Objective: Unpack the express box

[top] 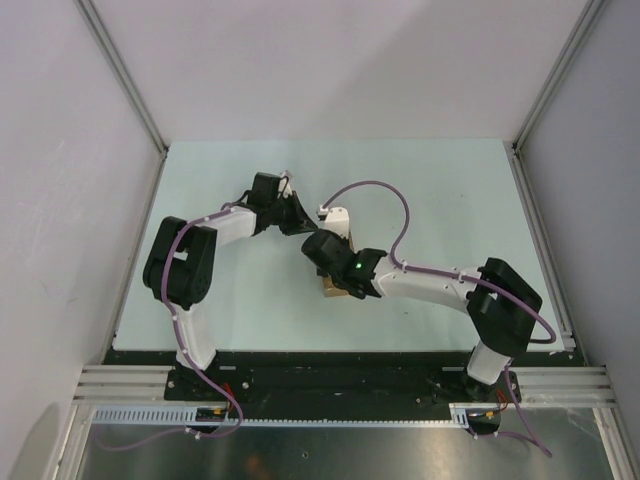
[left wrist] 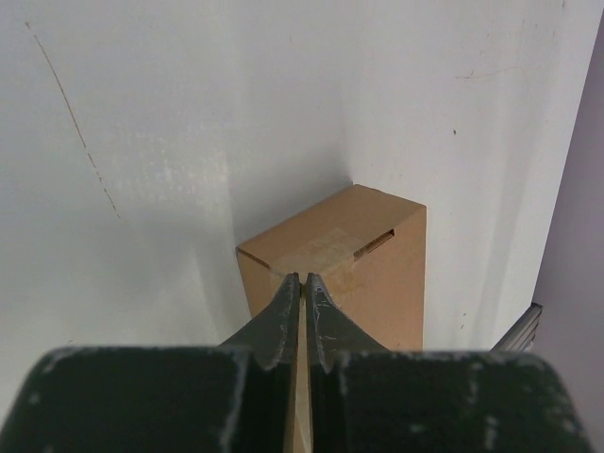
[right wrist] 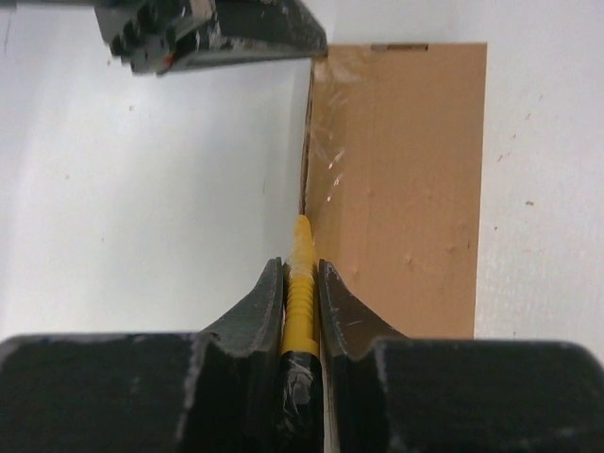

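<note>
The express box is a brown cardboard carton with clear tape, lying in the middle of the table; it also shows in the left wrist view and, mostly under the arms, in the top view. My right gripper is shut on the yellow-and-black utility knife, whose tip rests at the box's left edge. My left gripper is shut, its tips against the box's near top edge by the tape. In the top view the left gripper and right gripper meet over the box.
The pale table is bounded by white walls and metal rails. The left gripper's body shows at the top left of the right wrist view, close to the box's far corner.
</note>
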### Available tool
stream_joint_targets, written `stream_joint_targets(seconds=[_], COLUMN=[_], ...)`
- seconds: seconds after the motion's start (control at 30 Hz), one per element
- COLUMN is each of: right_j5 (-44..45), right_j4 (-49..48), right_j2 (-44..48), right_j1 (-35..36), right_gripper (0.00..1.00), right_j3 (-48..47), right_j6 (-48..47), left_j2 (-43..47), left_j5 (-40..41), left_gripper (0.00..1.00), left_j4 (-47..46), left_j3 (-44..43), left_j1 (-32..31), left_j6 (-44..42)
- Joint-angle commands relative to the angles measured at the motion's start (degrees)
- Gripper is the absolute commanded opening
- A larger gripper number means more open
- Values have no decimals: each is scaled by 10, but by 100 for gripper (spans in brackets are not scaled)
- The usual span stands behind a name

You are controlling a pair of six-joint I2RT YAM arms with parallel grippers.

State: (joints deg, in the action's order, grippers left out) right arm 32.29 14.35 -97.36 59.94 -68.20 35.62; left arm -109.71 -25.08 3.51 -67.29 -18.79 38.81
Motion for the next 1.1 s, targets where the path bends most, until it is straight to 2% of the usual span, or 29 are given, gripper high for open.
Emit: stream_joint_targets(seconds=[0.0, 0.27, 0.7, 1.07], right_j5=[-18, 8, -22, -38], right_j4=[91, 116, 174, 161], right_j2=[17, 39, 86, 109], right_j1=[32, 49, 66, 55], right_gripper=[0, 0, 0, 0], right_j3=[21, 26, 52, 82], right_j6=[14, 31, 44, 24], left_j2=[-26, -25, -21, -9], left_j5=[120, 129, 141, 119], left_gripper=[5, 5, 5, 6], left_j4=[46, 48, 48, 48], left_j3=[24, 28, 25, 24], left_j1=[5, 5, 4, 4], left_j6=[-21, -16, -24, -29])
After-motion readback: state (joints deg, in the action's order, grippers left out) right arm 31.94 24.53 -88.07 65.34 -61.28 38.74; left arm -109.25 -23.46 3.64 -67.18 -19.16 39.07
